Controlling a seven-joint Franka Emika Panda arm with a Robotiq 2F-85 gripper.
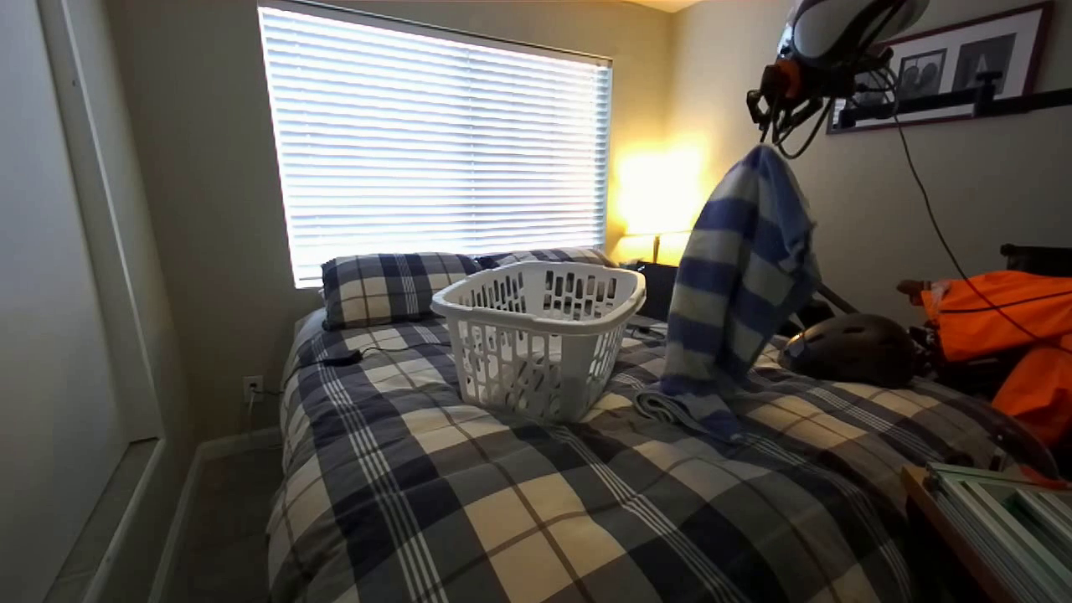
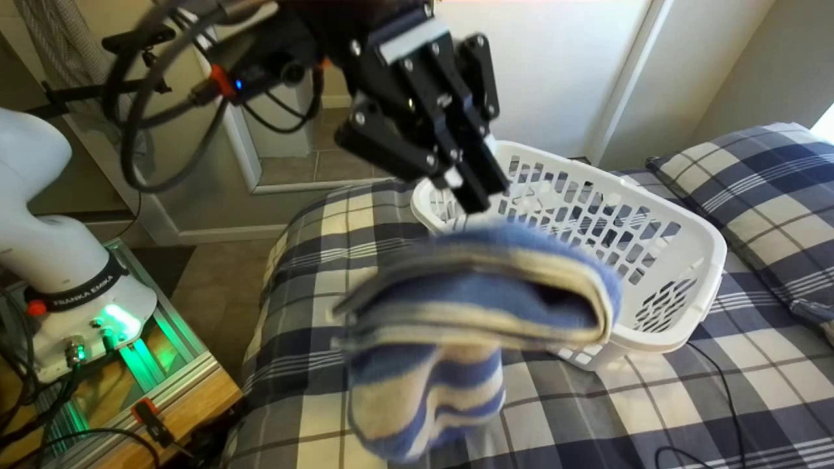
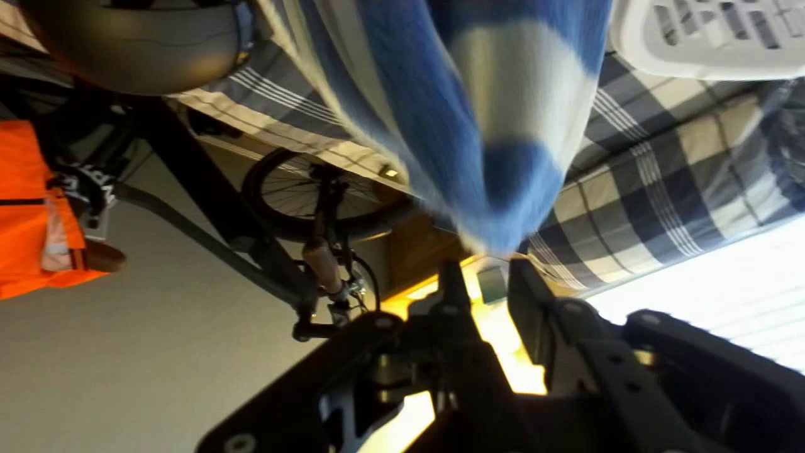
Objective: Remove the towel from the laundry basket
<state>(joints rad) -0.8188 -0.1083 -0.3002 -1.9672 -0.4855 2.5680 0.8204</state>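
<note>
Robotiq gripper (image 3: 485, 267) above a blue-and-cream striped towel (image 1: 729, 276), which is outside the slotted white laundry basket (image 1: 578, 368). In the wrist view, the two black fingers (image 3: 454, 299) rise from the bottom edge with a narrow gap between them, the lit background visible through it; the towel tapers from the top edge to a blurred tip just beyond the fingertips, outside the gap. Right of centre in an exterior view, the towel forms a tall peak, its lower end folded on the plaid bedspread (image 1: 544, 511) beside the basket. The basket sits upright at mid-frame, a plaid pillow (image 1: 402, 289) behind it to the left and a dark helmet (image 1: 850, 347) toward the right edge. In an exterior view with the Franka Emika Panda arm (image 2: 58, 251) at left, the towel's folds partly cover the basket's near side. Left of centre in the wrist view: a bicycle (image 3: 214, 185).
</note>
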